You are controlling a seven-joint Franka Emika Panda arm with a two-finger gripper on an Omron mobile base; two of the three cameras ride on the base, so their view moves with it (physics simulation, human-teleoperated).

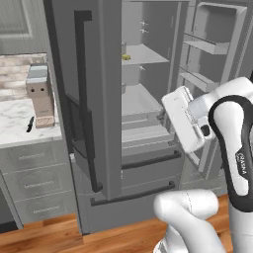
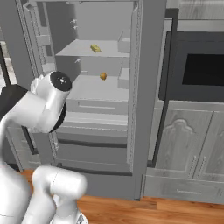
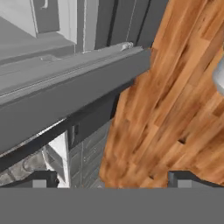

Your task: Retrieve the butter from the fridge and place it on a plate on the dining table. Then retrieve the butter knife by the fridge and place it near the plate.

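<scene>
Gripper (image 3: 112,178) nearest, jaws spread wide with nothing between them, poised over the wooden floor (image 3: 175,100) beside the lower front of the fridge (image 1: 99,99); beyond, both fridge doors swung open. Butter (image 2: 95,48) lying on the upper shelf, small orange ball (image 2: 103,76) on the shelf below; butter knife (image 1: 30,123) on the marble counter (image 1: 15,123) beside the coffee machine, left of the fridge.

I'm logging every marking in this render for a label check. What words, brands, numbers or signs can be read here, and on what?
"FRANKA": small lettering running up the dark band of the robot arm, left base view; only just legible.
Fridge, counter, oven: no readable text.
</scene>
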